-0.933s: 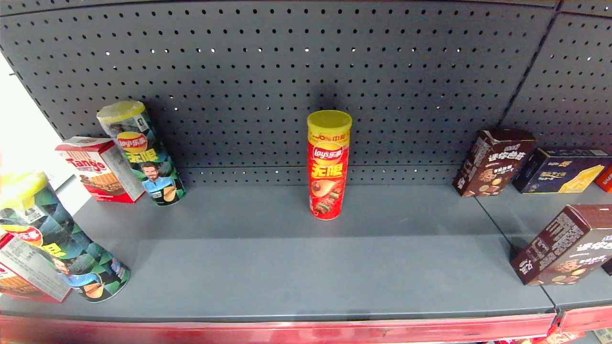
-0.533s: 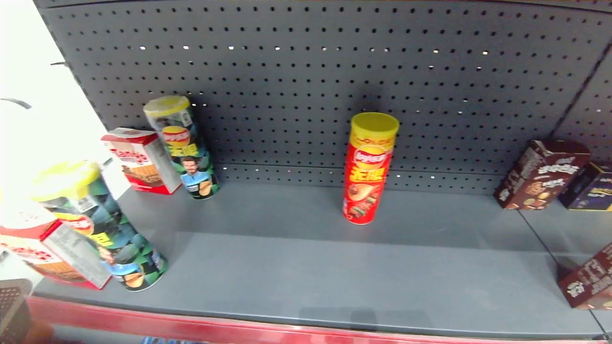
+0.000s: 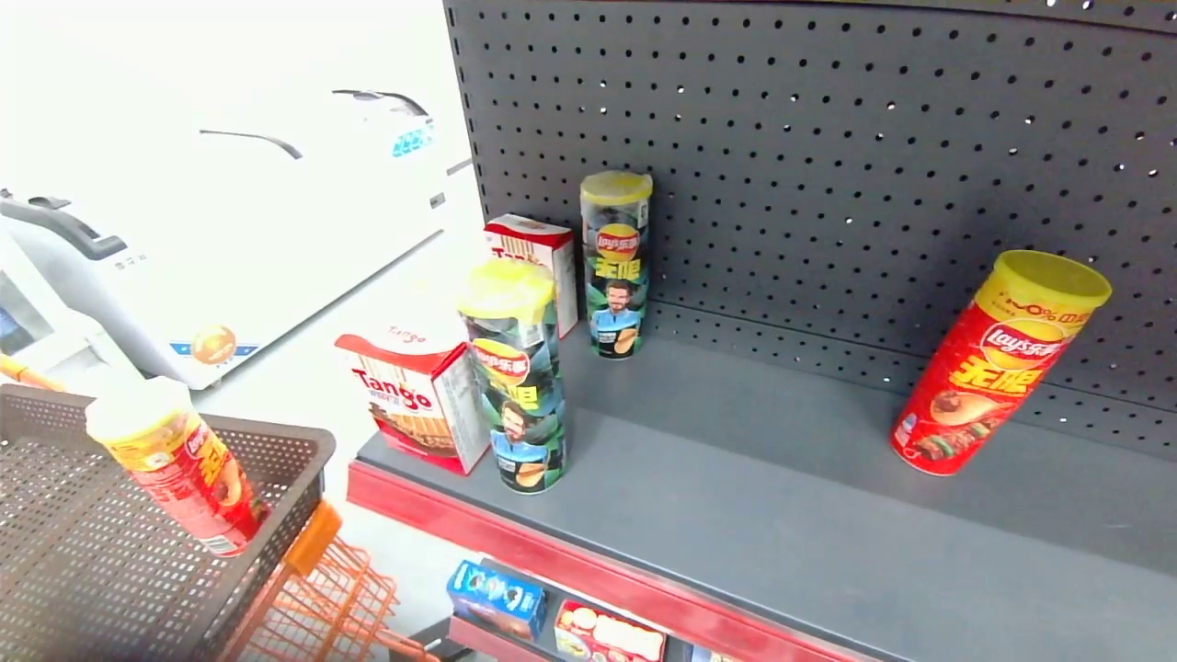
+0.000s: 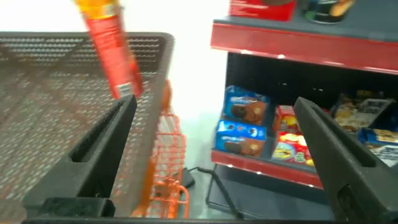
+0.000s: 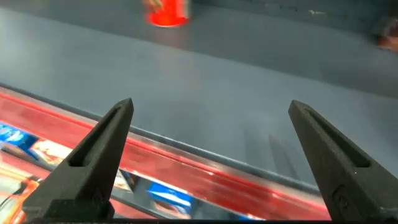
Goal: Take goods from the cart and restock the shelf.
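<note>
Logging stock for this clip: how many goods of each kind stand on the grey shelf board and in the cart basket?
Red chip cans: 2, one on the shelf, one in the basket
Green chip cans: 2
Red-and-white wafer boxes: 2
Total: 6

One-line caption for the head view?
One red chip can in the cart basket; shelf holds another red can, two green cans, two wafer boxes.

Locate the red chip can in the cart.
Head view, lower left: the red chip can sits in the mesh basket, left of the front wafer box.
</note>
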Robot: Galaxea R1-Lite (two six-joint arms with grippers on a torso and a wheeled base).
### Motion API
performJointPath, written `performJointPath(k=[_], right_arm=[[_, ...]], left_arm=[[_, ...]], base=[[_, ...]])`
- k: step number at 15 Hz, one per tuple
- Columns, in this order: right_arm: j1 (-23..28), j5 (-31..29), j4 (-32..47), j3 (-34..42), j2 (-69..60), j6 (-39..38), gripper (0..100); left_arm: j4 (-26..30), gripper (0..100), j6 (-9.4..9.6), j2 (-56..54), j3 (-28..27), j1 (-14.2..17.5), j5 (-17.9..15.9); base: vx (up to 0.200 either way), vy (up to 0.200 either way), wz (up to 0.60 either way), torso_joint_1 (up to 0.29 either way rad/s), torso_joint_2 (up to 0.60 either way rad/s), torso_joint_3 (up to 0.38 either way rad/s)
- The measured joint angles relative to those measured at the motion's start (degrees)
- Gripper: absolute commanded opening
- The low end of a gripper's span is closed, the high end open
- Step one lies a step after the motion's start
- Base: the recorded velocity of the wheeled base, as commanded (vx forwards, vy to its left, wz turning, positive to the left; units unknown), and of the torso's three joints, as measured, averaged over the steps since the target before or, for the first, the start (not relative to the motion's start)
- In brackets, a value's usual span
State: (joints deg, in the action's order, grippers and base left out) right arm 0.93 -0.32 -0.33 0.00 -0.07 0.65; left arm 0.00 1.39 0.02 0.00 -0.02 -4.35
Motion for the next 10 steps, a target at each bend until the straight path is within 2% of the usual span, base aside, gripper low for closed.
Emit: performJointPath(k=[8, 10], right_arm=[[0.0, 0.0, 0.0, 0.0, 0.0, 0.0, 100], [0.0, 0.0, 0.0, 0.0, 0.0, 0.0, 100]], left_arm=[[0.0, 100, 0.09, 0.0, 0.0, 0.0, -0.1], [0.0, 100, 0.28, 0.0, 0.0, 0.0, 1.2]], base=[[0.000, 0.000, 0.00, 0.000, 0.00, 0.000], [0.000, 0.000, 0.00, 0.000, 0.00, 0.000]])
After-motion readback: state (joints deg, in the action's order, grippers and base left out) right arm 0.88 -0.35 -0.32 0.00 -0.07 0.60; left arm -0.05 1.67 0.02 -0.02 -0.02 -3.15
